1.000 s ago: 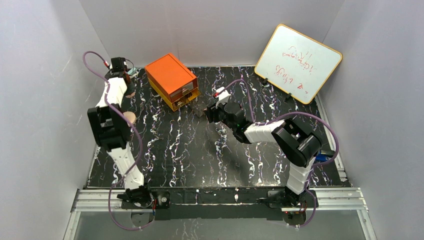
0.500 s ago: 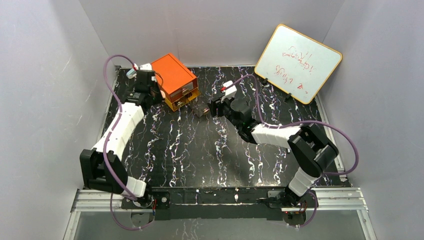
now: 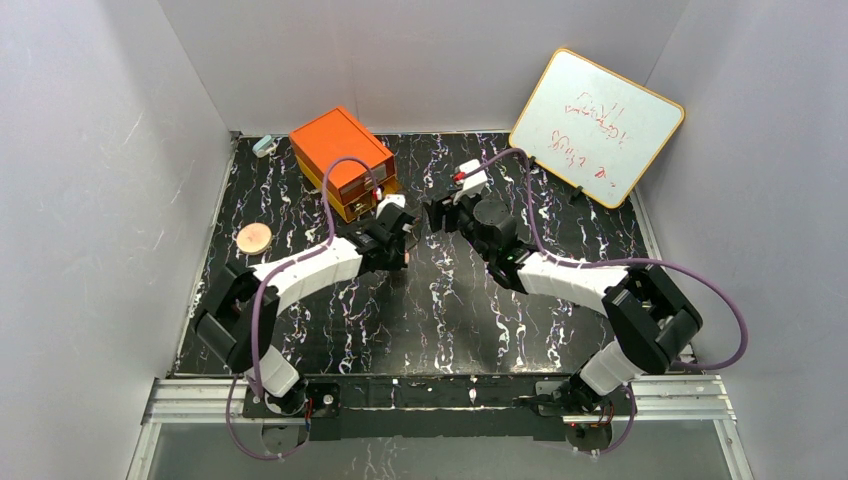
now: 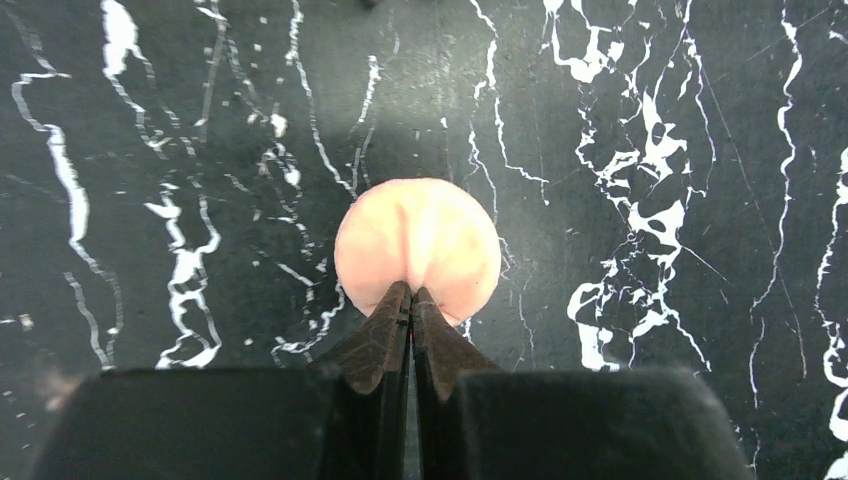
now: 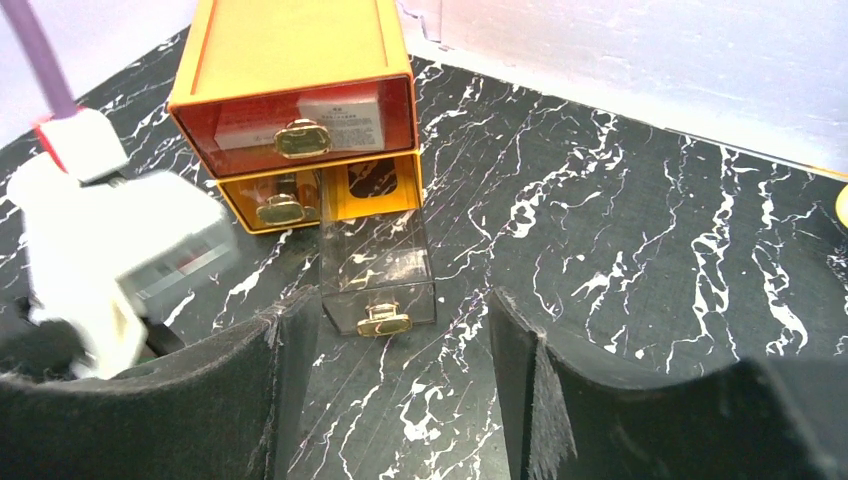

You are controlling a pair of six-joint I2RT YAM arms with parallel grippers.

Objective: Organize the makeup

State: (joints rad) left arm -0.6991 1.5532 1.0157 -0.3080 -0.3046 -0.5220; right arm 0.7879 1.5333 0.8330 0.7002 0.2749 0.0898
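Observation:
A round peach-pink disc (image 4: 417,250) of the makeup is pinched at its near edge by my left gripper (image 4: 410,296), which is shut on it just above the black marbled table (image 3: 330,310). In the top view that left gripper (image 3: 397,243) is at mid-table, in front of the orange drawer box (image 3: 340,152). A second peach disc (image 3: 253,238) lies on the table at the left. My right gripper (image 5: 395,335) stands open facing a clear drawer (image 5: 378,280) pulled out of the orange drawer box (image 5: 295,75); nothing is between its fingers. In the top view the right gripper (image 3: 433,215) is right of the left one.
A whiteboard (image 3: 597,125) leans at the back right. A small pale object (image 3: 263,146) lies in the back left corner. The left arm's white wrist (image 5: 110,250) shows close to the right gripper's left finger. Grey walls enclose the table on three sides.
The left arm has swung from the back left corner to mid-table in front of the box. The right gripper's jaws have opened wider, and the right gripper has risen and moved slightly away from the box.

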